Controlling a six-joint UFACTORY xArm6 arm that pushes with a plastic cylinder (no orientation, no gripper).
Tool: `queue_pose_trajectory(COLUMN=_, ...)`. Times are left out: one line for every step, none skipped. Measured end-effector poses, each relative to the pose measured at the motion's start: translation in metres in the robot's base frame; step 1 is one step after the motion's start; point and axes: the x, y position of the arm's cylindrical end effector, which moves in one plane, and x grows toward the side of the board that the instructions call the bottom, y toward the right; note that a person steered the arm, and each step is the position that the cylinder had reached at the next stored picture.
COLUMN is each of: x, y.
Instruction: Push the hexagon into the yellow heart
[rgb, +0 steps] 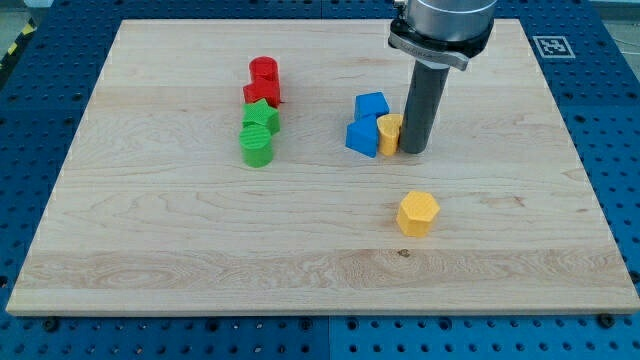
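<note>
While my tip (415, 150) touches the yellow heart (388, 133), the yellow hexagon (417, 213) sits apart, seemingly unobstructed.

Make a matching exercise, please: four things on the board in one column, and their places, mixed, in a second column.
Things:
1. yellow hexagon
2. yellow heart
3. green blocks
4. my tip

Places:
A. just below the red blocks, at the view's left
B. alone, nearest the view's bottom
C. between the blue blocks and the rod
D. against the right side of the yellow heart, above the hexagon

Pairs: 1-B, 2-C, 3-A, 4-D
</note>
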Motion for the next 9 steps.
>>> queue_pose_trajectory(x=0.015, y=0.003)
queue_pose_trajectory(x=0.026, y=0.008)
queue_pose_trajectory(x=0.026, y=0.008)
queue_pose_trajectory(x=0.031, y=0.006)
queue_pose_trajectory(x=0.032, y=0.005)
queue_pose_trajectory(x=0.043, y=0.005)
queue_pose_trajectory(x=0.045, y=0.005)
queue_pose_trajectory(x=0.045, y=-0.018)
queue_pose_trajectory(x=0.045, y=-0.028)
